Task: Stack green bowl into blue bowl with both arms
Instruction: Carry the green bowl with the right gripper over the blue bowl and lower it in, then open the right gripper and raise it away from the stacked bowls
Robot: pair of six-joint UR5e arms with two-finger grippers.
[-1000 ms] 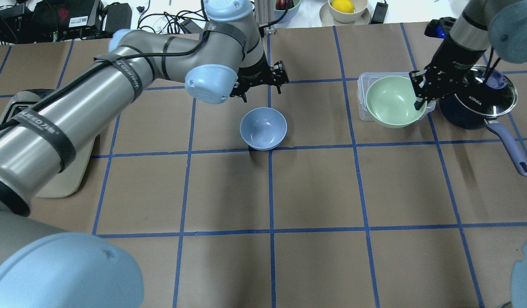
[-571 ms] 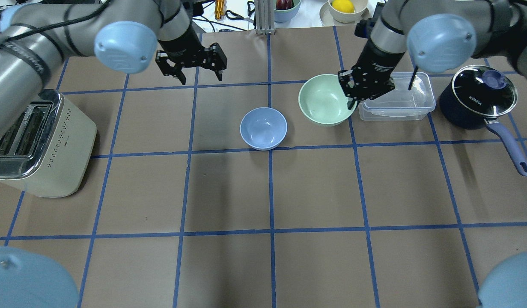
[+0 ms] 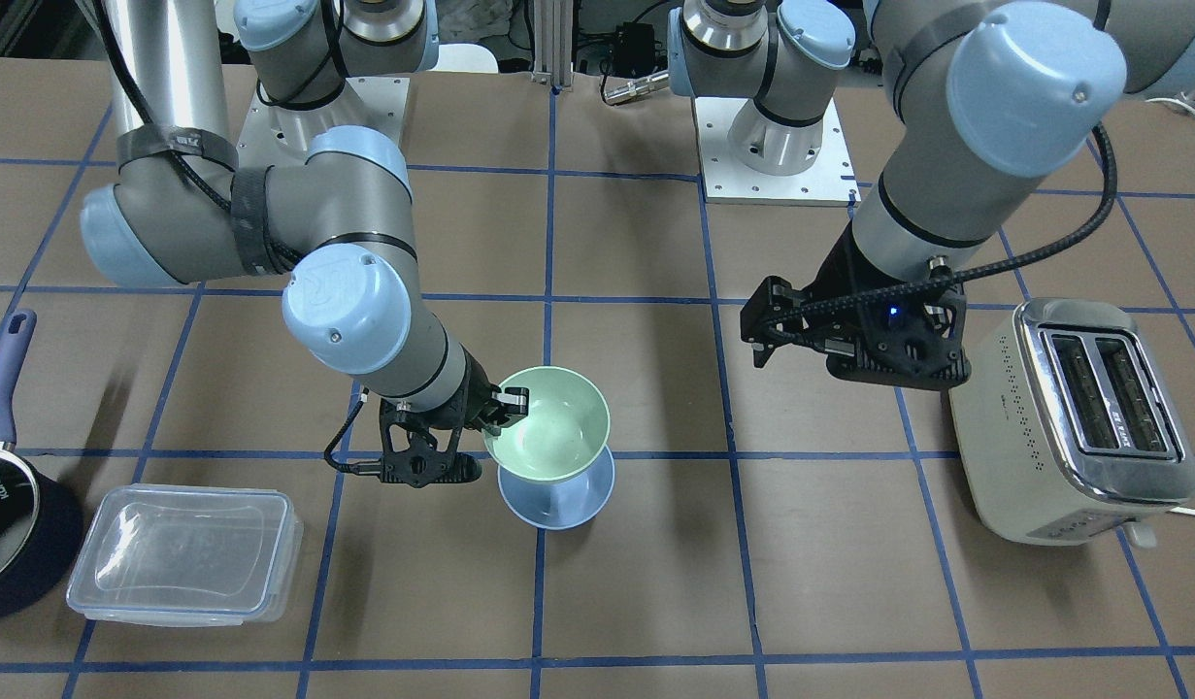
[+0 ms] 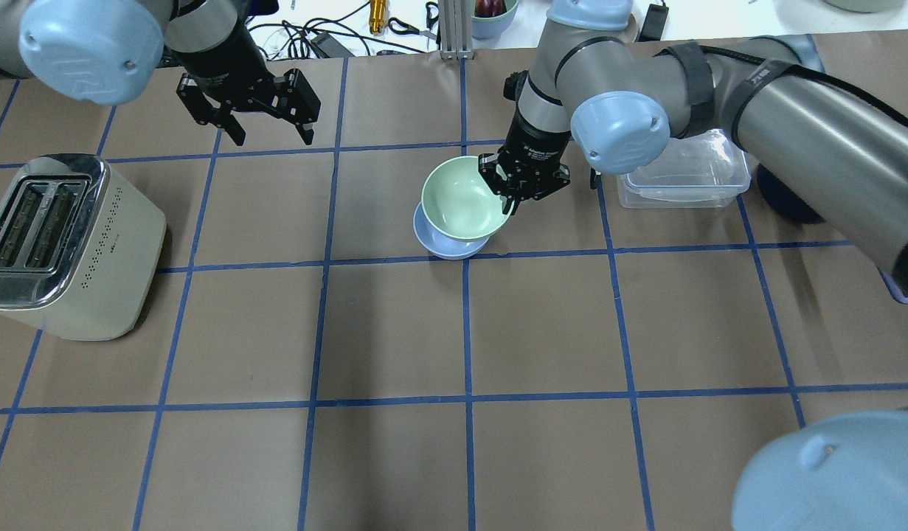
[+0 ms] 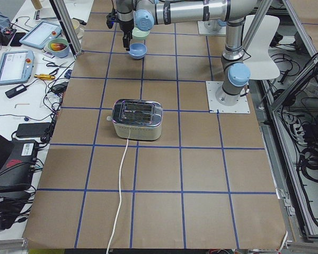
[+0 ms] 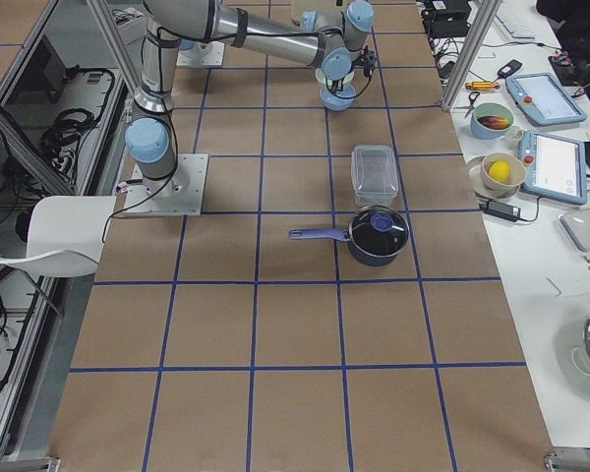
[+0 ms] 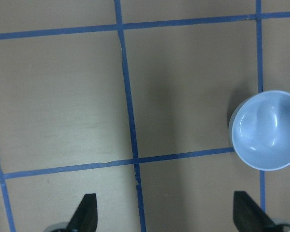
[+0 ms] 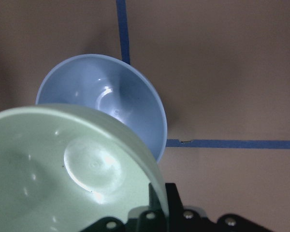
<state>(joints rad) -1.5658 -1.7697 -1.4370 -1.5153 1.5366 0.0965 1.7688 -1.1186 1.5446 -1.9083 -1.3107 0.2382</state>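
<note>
You will find the table (image 4: 542, 457) covered in brown paper with a blue tape grid; the right arm (image 4: 785, 110) reaches across it to the centre, and the left arm (image 4: 92, 37) is raised over the far left squares; the toaster (image 4: 70, 243) stands at the left edge, well apart from both bowls; the dark saucepan (image 6: 379, 236) sits at the right end, with the clear lidded container (image 3: 184, 568) just beside it; the green bowl (image 4: 457, 198) is held over the blue bowl (image 4: 446, 249), tilted and offset toward the far side, so that only a crescent of the blue rim shows below it; you cannot tell whether the two touch; the blue bowl rests on the table near a grid crossing; the right gripper (image 4: 507, 200) is clamped on the green bowl's rim on its right side; the left gripper (image 4: 273, 133) hangs with its fingers spread wide and nothing between them.
</note>
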